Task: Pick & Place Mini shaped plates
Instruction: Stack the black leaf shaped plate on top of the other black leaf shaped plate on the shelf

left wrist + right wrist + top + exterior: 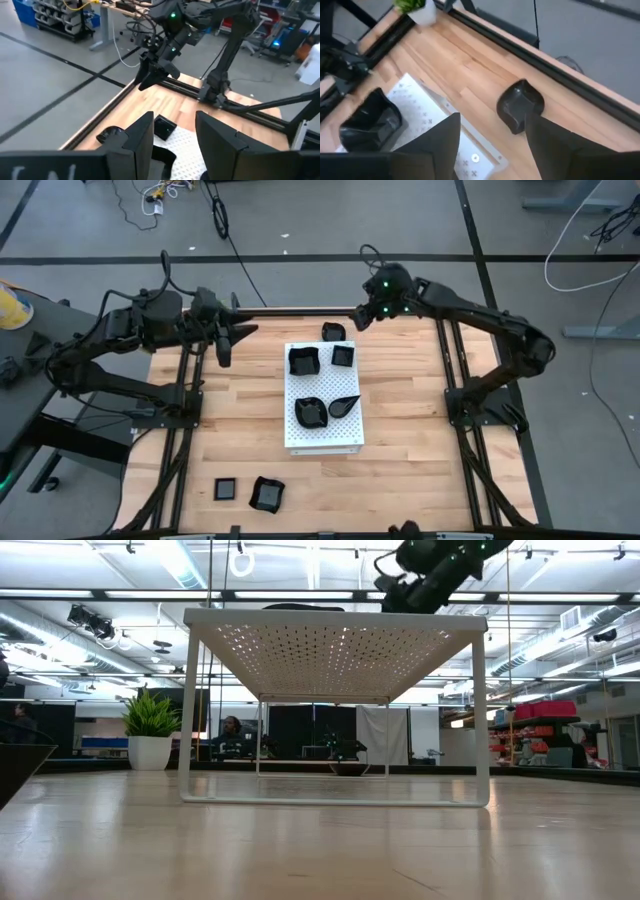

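From above, the right hand [362,317] is hovering at the far edge of the wooden surface [410,430], its fingers spread wide and holding nothing. A mini plate [333,332] is lying on the wood just beside it, off the far end of the white perforated board [322,438]. Four more plates are sitting on the board: two at the far end [304,360] [343,355] and two around the middle [311,412] [344,406]. Two others [226,489] [267,494] are resting on the wood near the front edge. The left hand [224,345] is waiting above the far left of the surface, fingers parted and empty.

At surface height, the board [330,640] is standing on thin legs, with the right hand [392,590] hanging above its top and a potted plant [152,730] showing behind.

The left wrist camera is looking past its own parted fingers [142,137] toward the right hand [148,75].

The right wrist camera is showing the lone plate [519,105] on wood between its wide fingers [545,137], another plate [370,122] on the board.
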`<action>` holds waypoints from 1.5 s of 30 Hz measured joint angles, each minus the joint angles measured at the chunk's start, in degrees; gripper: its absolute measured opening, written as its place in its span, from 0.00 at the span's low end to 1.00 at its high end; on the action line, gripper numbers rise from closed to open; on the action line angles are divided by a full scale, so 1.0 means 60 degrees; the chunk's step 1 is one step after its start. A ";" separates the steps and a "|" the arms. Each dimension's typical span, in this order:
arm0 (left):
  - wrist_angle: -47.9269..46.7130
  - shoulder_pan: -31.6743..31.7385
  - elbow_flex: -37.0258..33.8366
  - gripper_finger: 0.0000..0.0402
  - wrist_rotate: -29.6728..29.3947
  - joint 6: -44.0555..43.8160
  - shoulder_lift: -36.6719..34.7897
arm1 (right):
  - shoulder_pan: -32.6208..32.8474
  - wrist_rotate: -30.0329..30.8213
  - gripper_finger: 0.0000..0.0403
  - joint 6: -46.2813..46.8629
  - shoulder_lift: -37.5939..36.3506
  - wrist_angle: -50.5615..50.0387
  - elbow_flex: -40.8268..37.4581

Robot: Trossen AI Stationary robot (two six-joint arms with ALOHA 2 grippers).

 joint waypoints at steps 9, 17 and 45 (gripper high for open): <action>0.0362 0.0701 0.0000 0.38 0.0589 -0.0586 -0.0004 | -0.1234 -0.1241 0.54 -0.1542 0.0954 -0.0168 -0.0004; 0.0146 0.1385 0.0261 0.38 0.0793 -0.0746 0.0004 | -0.1764 -0.1431 0.54 -0.2708 0.1730 -0.0185 -0.0004; -0.0051 0.1826 0.0882 0.38 0.0615 -0.0770 0.0000 | -0.2138 -0.2680 0.54 -0.2173 0.4832 0.1896 0.0000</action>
